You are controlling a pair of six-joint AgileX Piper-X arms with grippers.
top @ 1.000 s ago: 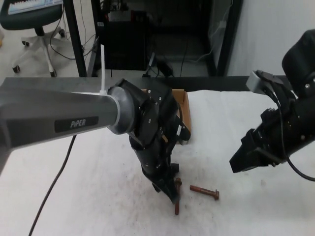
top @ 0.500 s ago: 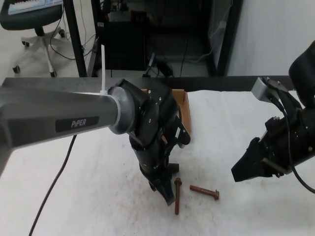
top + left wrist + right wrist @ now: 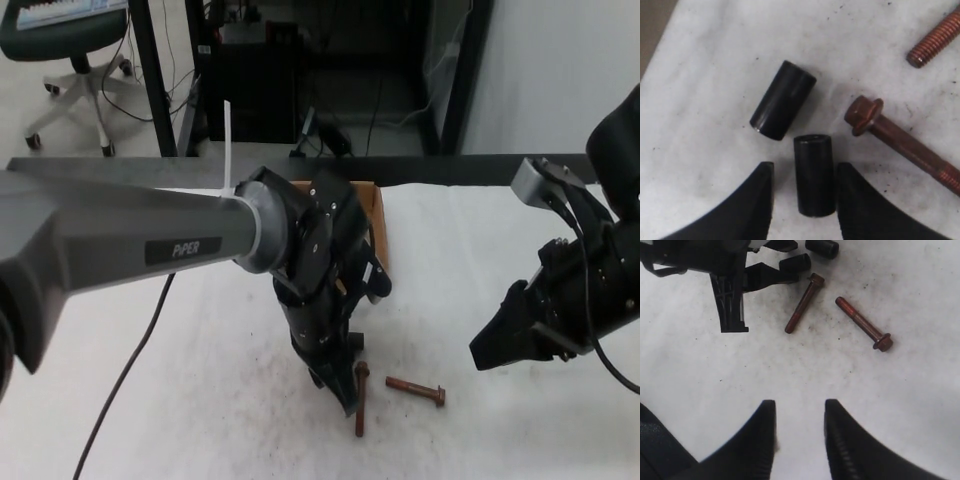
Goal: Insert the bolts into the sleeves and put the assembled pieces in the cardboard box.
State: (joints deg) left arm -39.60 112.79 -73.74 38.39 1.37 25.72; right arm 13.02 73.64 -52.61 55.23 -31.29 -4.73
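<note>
One short black cylindrical sleeve [image 3: 814, 175] lies on its side on the white-covered bench [image 3: 200, 380], between the two fingers of the left pincer [image 3: 805, 170]. That pincer is spread apart around the sleeve. A sliver of white shows between the sleeve and one finger. The other finger sits just beside the sleeve, and I cannot tell whether it touches. A second black cylindrical sleeve [image 3: 783, 100] lies past the fingertips, also on its side and angled away from the first, their nearest ends close together.

Just beside the straddled sleeve lies a copper-coloured bolt with a flanged hexagonal head [image 3: 900, 145], its head close to the sleeve's outer end. In the high view this bolt sits just right of the left pincer, head far and threaded tip near. A second copper-coloured bolt [image 3: 415, 388] lies to its right, running left to right with its head at the right end. The two bolts are near each other but apart.

The brown cardboard box [image 3: 372, 205] stands farther back on the bench, behind the left arm's wrist, which covers part of it.

The right pincer [image 3: 800, 405] hangs over bare bench well to the right of the bolts, its fingers apart and gripping nothing.
</note>
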